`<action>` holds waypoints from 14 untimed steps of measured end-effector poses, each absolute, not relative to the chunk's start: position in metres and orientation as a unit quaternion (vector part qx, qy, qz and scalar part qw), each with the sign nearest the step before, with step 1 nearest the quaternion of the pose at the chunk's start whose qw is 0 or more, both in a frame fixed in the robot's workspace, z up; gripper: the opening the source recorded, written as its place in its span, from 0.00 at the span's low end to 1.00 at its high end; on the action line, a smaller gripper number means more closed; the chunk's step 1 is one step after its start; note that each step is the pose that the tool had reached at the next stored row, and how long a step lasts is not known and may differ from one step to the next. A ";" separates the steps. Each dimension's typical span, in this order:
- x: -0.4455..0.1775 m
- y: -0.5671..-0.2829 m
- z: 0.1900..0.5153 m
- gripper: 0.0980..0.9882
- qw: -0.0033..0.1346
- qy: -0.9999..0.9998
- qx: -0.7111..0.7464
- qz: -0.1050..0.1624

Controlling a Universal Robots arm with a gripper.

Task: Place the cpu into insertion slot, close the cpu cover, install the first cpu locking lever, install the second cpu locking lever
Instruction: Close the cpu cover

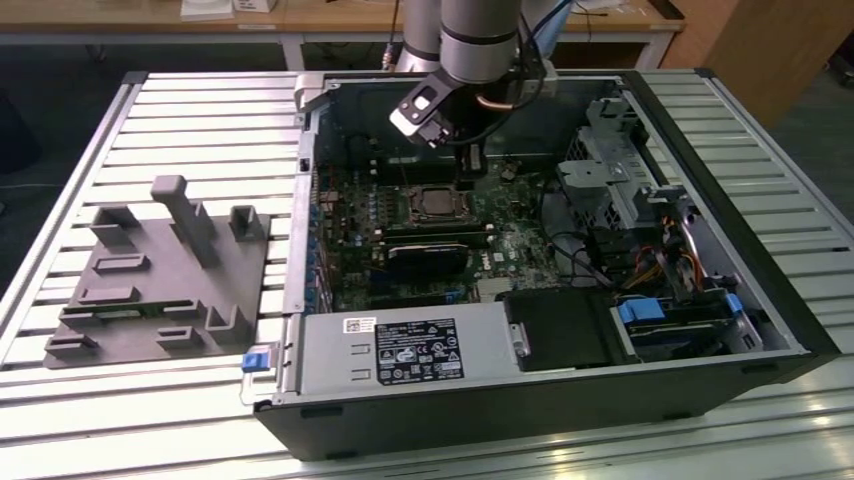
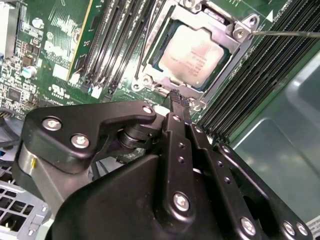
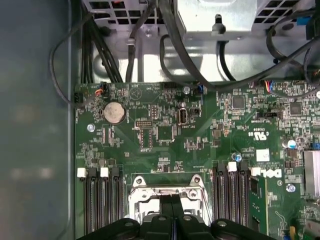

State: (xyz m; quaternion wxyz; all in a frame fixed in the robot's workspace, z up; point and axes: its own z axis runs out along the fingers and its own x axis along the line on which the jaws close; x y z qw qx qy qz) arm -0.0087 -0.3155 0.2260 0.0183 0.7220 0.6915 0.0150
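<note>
Claw of black metal [image 2: 175, 96], its two fingers pressed together on nothing, hung close over the edge of the small square insertion slot [image 1: 434, 191] on the green circuit board [image 3: 165, 135]. The flat silver-grey square cpu [image 2: 195, 55] lay in that slot, with the thin silver windowed cpu cover [image 2: 220, 25] apparently folded down around it. A thin silver wire lever [image 2: 285, 34] ran off from one corner.

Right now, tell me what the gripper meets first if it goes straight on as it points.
Probably the gripper meets the near edge of the cpu cover, just short of the cpu; depth is unclear.
</note>
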 end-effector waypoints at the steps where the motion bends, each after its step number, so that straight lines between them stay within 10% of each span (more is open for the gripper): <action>1: -0.010 -0.315 0.226 0.01 0.018 0.691 0.722 0.015; 14: -0.028 -0.317 0.223 0.01 0.018 0.691 0.722 0.015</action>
